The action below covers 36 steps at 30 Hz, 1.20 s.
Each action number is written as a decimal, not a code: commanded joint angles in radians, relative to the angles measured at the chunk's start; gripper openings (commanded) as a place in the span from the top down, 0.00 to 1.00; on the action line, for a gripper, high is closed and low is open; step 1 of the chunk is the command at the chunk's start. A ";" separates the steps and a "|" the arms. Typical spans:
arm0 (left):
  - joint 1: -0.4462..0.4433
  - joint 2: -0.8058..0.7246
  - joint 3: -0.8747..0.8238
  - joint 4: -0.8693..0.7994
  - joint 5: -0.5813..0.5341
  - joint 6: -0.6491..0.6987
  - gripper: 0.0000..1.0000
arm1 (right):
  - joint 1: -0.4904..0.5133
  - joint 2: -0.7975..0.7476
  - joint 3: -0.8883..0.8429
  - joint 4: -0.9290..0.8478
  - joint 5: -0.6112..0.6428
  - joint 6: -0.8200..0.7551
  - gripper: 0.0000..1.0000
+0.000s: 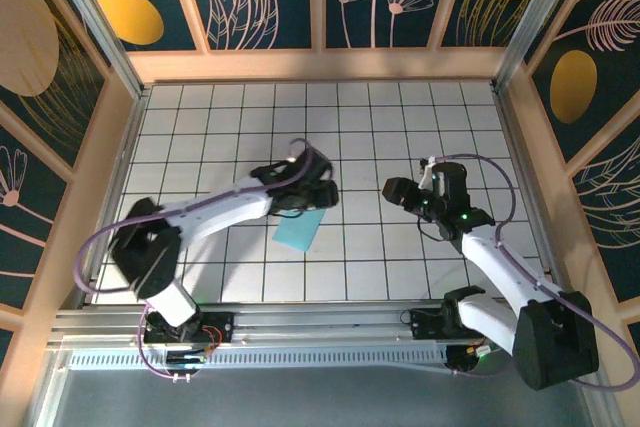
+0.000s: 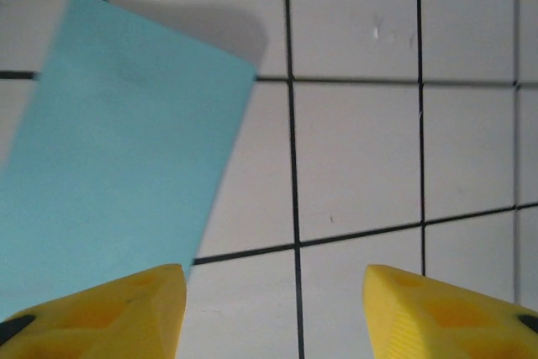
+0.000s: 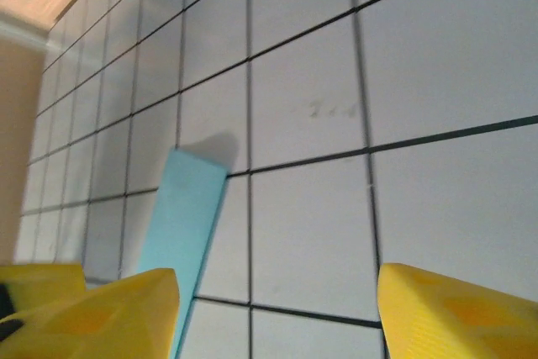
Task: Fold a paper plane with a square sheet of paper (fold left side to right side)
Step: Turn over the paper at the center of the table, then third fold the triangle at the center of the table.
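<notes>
Just short of the left arm's end effector, on the side toward the bases, the thin light-blue sheet of paper rests on the white gridded surface. It shows as an oblong, its long axis tilted slightly off the grid lines. From the left wrist, the yellow fingers stand spread and hold nothing. The sheet lies left of their gap, one edge meeting the left finger. Further right and well apart, the right arm's end effector is likewise released and points at bare tiles. By this reading the left arm is much the nearer for the next fold.
</notes>
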 commanded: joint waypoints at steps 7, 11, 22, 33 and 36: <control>0.153 -0.297 -0.435 0.525 -0.011 -0.118 0.35 | 0.230 0.205 -0.018 0.226 -0.055 0.234 0.55; 0.159 -0.395 -0.526 0.543 -0.110 -0.126 0.31 | 0.332 0.348 0.051 0.256 -0.026 0.257 0.65; 0.160 -0.550 -0.646 0.489 -0.226 -0.142 0.28 | 0.462 0.603 0.222 0.314 0.058 0.301 0.98; 0.160 -0.552 -0.639 0.465 -0.213 -0.125 0.27 | 0.480 0.752 0.304 0.304 0.054 0.296 1.00; 0.160 -0.552 -0.634 0.455 -0.210 -0.120 0.27 | 0.480 0.790 0.331 0.254 0.044 0.265 1.00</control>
